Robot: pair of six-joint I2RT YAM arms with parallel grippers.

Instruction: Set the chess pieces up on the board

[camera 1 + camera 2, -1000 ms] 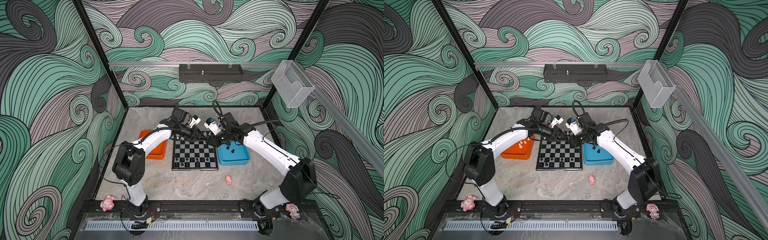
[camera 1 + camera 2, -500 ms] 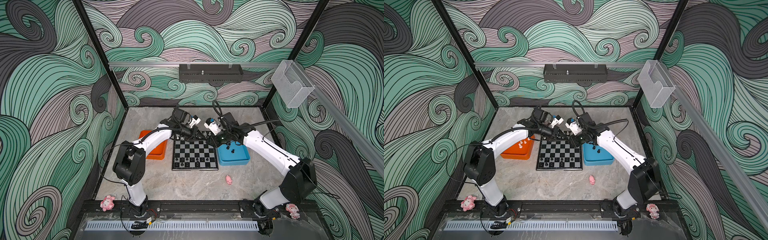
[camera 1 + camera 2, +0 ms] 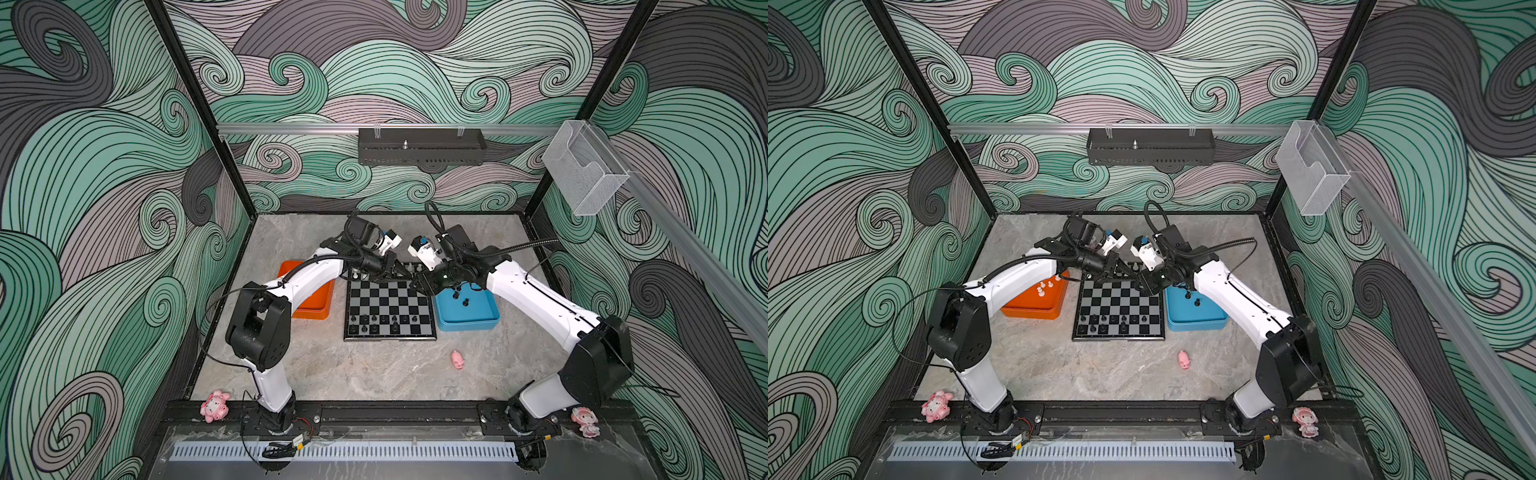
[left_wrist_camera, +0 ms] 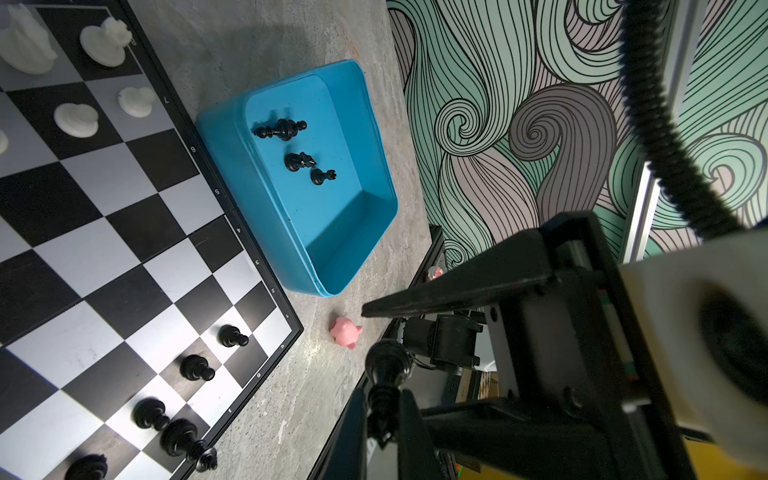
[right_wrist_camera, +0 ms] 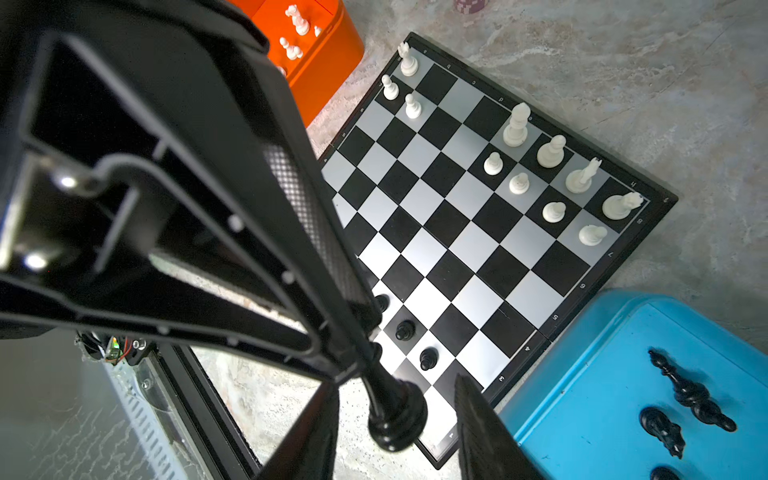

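Two tools meet above the board (image 5: 451, 274), at its far right edge. My left tool (image 4: 383, 413) pinches a black chess piece (image 4: 384, 365) by its head, hidden in the grip; my right tool (image 5: 397, 386) stands wide around the base. Rim reads 3, 4, 5.

Walls (image 3: 374, 83) on three sides: swirling wave print in teal, mint and mauve-grey, thin black lines. Black corner posts (image 3: 199, 108) rise at back corners. Silver rail (image 3: 291, 128) crosses back wall; black slotted tray (image 3: 422, 146) hangs from it mid-span. Silver-white mesh bin (image 3: 584, 166) fixed high on right side (wall pattern shows through it). Floor slab (image 3: 374, 374): grey-beige, marble-look veining. Black front rail (image 3: 395, 413) along near edge, pale slotted strip (image 3: 374, 451) beyond it. Light even, shadows soft.
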